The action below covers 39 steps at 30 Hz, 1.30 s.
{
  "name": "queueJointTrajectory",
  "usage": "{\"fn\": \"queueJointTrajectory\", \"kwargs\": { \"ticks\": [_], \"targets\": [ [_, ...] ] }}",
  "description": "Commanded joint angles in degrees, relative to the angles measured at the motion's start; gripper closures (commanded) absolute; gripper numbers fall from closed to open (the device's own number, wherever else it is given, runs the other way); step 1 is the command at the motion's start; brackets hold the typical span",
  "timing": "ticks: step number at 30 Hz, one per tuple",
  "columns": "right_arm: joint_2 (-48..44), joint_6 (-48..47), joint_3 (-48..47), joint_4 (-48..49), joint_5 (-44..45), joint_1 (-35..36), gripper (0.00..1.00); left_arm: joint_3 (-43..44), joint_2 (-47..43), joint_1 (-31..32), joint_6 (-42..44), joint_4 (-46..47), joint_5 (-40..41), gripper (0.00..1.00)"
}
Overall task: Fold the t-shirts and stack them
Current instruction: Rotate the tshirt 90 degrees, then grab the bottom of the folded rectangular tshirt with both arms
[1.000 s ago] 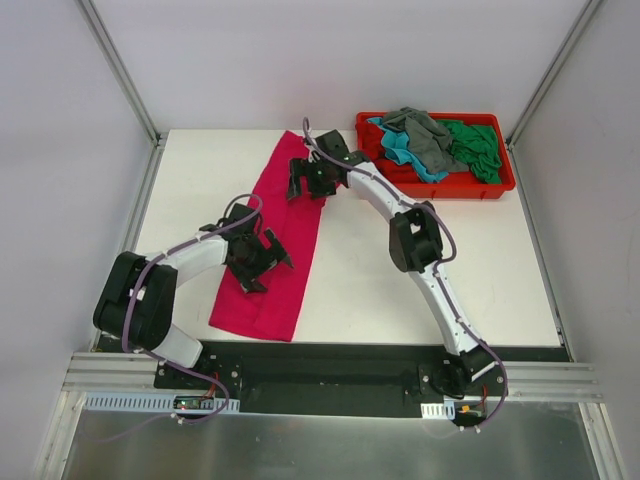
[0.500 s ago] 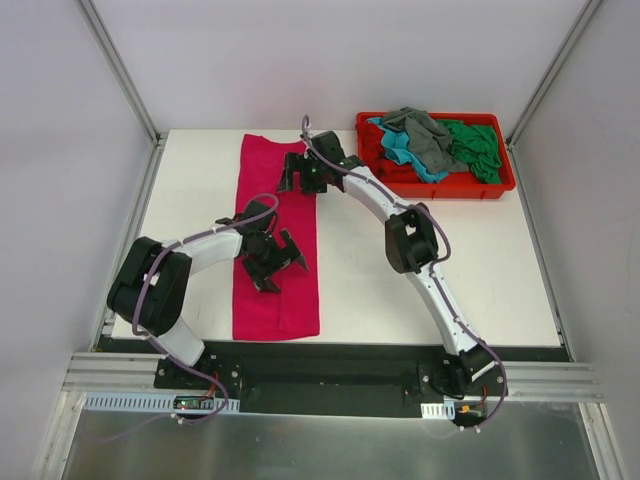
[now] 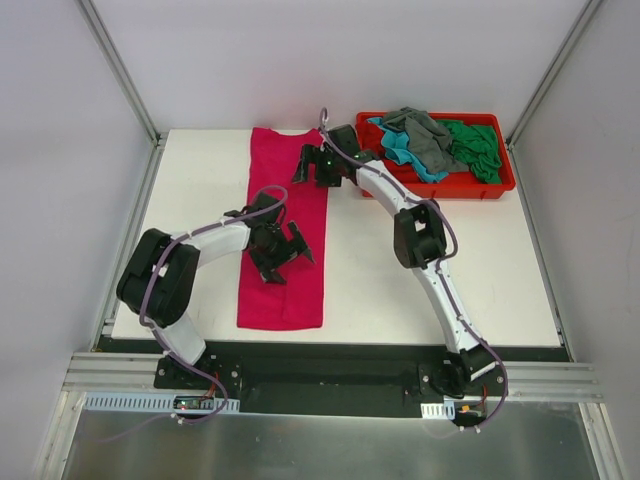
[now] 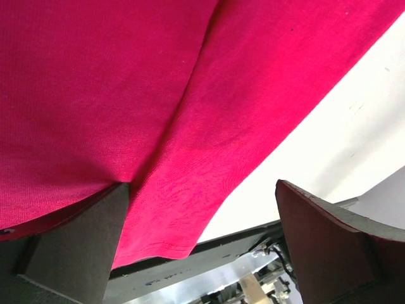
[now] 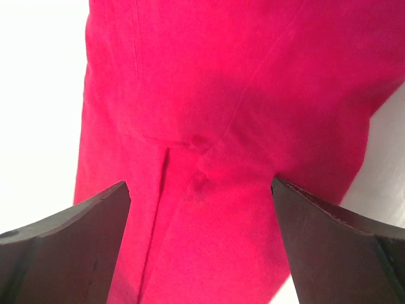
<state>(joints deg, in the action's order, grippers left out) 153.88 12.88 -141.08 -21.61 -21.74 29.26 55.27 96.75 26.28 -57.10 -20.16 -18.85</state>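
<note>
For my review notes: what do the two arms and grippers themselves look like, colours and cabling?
The left arm and right arm match: white link shells, black joint housings, black bases. A purple cable runs along each. The left gripper and right gripper are black, with blunt, wedge-shaped dark grey fingers. No markings are legible.

My left arm (image 3: pixel 210 241) and right arm (image 3: pixel 445 295) show white shells, black joints, purple cables looped alongside, and dark wedge-shaped fingers (image 5: pixel 335 247).
</note>
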Motion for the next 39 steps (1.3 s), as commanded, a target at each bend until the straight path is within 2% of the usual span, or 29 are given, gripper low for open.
{"fn": "queueJointTrajectory", "kwargs": {
  "ticks": [1,4,7,10,11,14,16,18,21,22,27,32,39],
  "targets": [
    [-10.68,-10.58,-0.26,-7.91,1.79,1.15,0.04,1.07,-5.15,0.44,5.31,-0.49,2.6,0.01],
    [-21.91,-17.09,6.13,-11.44,1.26,2.03,0.04,-0.67,-12.96,0.44,7.87,-2.69,1.36,0.01],
    [-35.27,-20.26,20.97,-9.52,3.1,3.17,0.04,-4.19,-22.36,0.35,9.99,-7.67,8.18,0.01],
    [-48.55,-22.2,40.63,-2.76,4.68,4.93,0.04,-8.14,-30.54,-0.7,10.17,-15.06,16.46,0.01],
    [-53.2,-21.5,50.19,-0.04,6.34,5.54,0.04,-10.07,-32.66,-1.66,10.08,-16.56,17.7,0.01],
    [-64.64,-18.96,68.16,5.33,11.52,8.61,0.04,-15.96,-37.76,-7.45,9.73,-21.14,18.33,0.01],
    [-69.75,-18.69,76.61,7.88,17.4,13.34,0.04,-20.09,-39.7,-12.99,10.78,-21.67,15.53,0.01],
    [-71.96,-17.72,81.73,9.12,21.38,18.97,0.04,-23.26,-40.76,-14.68,10.87,-21.67,13.67,0.01],
    [-70.4,-13.6,83.42,8.43,27.96,25.83,0.03,-25.73,-41.03,-14.68,9.9,-20.45,12.27,0.1],
    [-68.91,-12.98,82.98,7.64,29.46,27.94,0.04,-25.99,-40.94,-14.68,9.73,-20.36,11.91,0.18],
    [-59.77,-9.2,77.19,2.98,37.9,35.68,0.05,-29.51,-39.98,-14.68,9.29,-15.97,9.36,0.34],
    [-54.75,-7.09,73.05,2.53,34.84,37.62,0.12,-30.04,-37.08,-14.68,9.46,-13.59,9.53,0.51],
    [-53.51,-3.05,75.59,2.71,32.11,39.82,0.13,-29.78,-34.35,-14.68,9.9,-12.44,10.76,0.8]
  ]
}}
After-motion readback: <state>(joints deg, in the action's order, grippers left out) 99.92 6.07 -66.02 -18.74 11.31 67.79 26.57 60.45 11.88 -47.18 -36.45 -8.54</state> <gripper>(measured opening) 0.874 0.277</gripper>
